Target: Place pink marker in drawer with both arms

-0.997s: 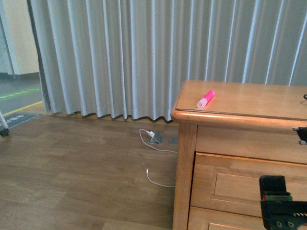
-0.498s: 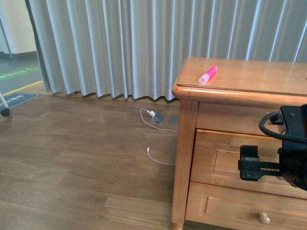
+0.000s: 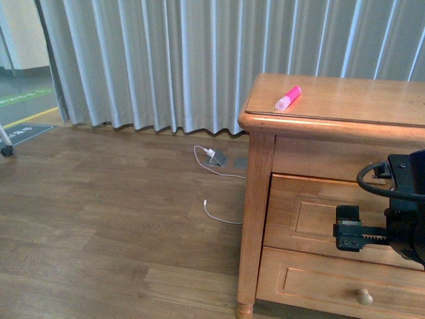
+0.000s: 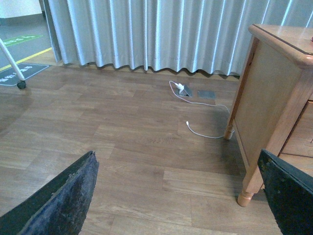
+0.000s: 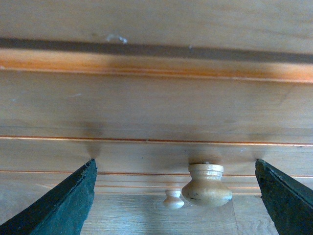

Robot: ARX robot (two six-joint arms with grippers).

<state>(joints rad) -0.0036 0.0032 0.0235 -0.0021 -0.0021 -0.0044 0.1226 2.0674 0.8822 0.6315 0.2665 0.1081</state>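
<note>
Barely begun, I judge. Drawer shut. Its knob sits just ahead between right fingers, which are spread wide and not touching it. Left fingers spread, empty. Pink marker on counter, well above both. My to-do: open drawer, fetch marker, drop in.

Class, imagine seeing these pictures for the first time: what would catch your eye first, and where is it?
The bright pink marker lies on top of the wooden dresser, near its left end. Lower down, the right hand hangs open before a closed drawer, facing its pale round knob.
</note>
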